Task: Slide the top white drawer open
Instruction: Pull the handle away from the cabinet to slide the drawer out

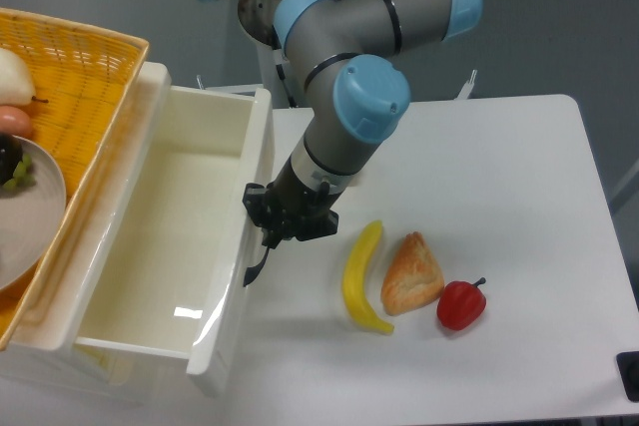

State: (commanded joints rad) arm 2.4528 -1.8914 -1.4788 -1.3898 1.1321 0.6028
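Observation:
The top white drawer (236, 276) stands pulled far out to the right, and its glossy inside (165, 246) is bare. Its front panel runs from the upper middle down to the lower left. A curved black handle (256, 268) sticks out from that panel. My gripper (272, 238) hangs right at the panel's outer face, shut on the upper end of the handle. The arm's grey and blue wrist (349, 117) reaches down to it from above.
A wicker basket (95, 72) with a plate (35, 221) of fruit sits on the cabinet at the left. On the white table (499, 177) lie a banana (361, 276), a pastry (410, 272) and a red pepper (461, 304), just right of the gripper.

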